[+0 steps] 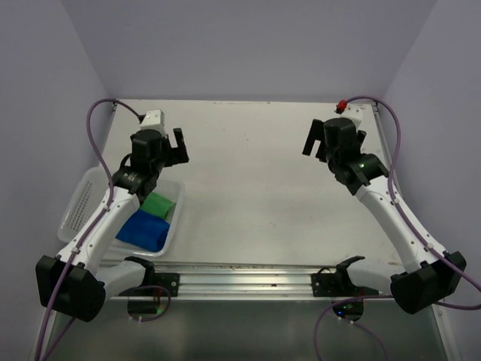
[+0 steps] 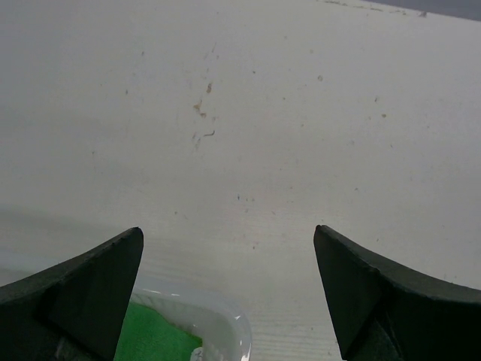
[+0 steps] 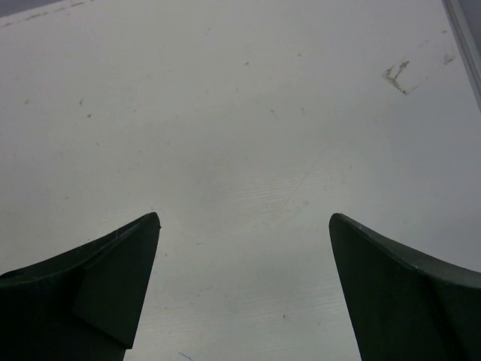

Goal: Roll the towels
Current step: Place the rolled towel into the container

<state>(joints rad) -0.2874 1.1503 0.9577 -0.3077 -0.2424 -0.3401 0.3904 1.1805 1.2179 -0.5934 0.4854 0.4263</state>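
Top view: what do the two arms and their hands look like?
The left arm and right arm have white shells with black joints and bases. The left hand and right hand are black, each with two tapered fingers. A purple cable runs to each arm. A green light glows on the right wrist.

White perforated basket [image 1: 77, 204] at left of grey table [image 1: 255, 195], small red plug on the cable at the right gripper

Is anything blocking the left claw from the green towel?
Nothing covers the green towel. It lies in the white basket beside the blue towel, so only the basket's wall separates it from the open left claw.
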